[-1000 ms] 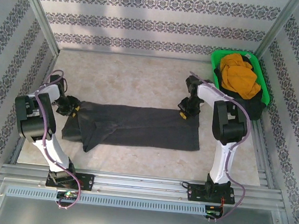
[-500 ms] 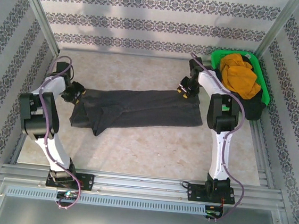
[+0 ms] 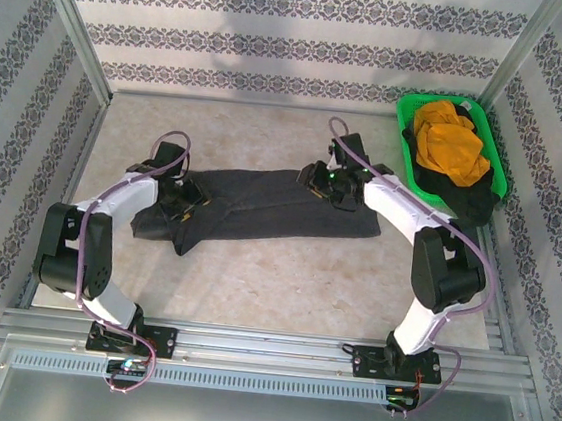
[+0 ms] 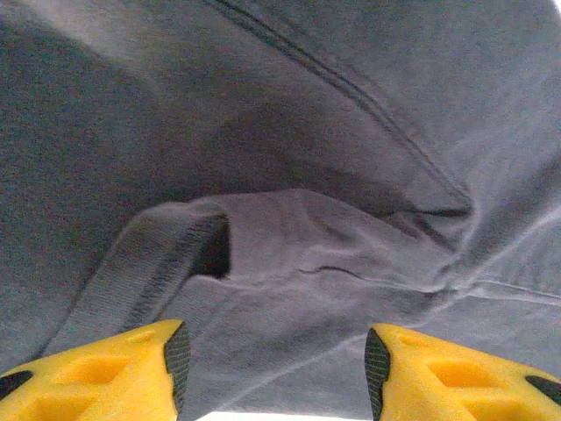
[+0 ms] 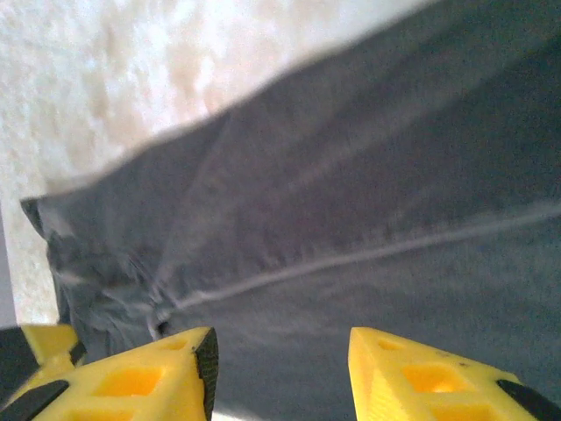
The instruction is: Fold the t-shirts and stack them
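Green basket (image 3: 404, 121) on marbled table (image 3: 254, 278)

the white-and-black left arm (image 3: 111, 198) and its matching right arm (image 3: 402, 205) are trailing looping purple cables (image 3: 172, 136), each wearing blocky yellow plastic fingers (image 4: 96, 373) with black pads (image 4: 178, 358)

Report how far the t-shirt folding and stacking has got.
Done: the grey t-shirt lies as a long band on the table, apparently folded lengthwise. In hand: left end effector and right end effector sit open near its ends. Remaining: finishing that fold, then the orange t-shirt and black t-shirt in the green basket; no stack yet.
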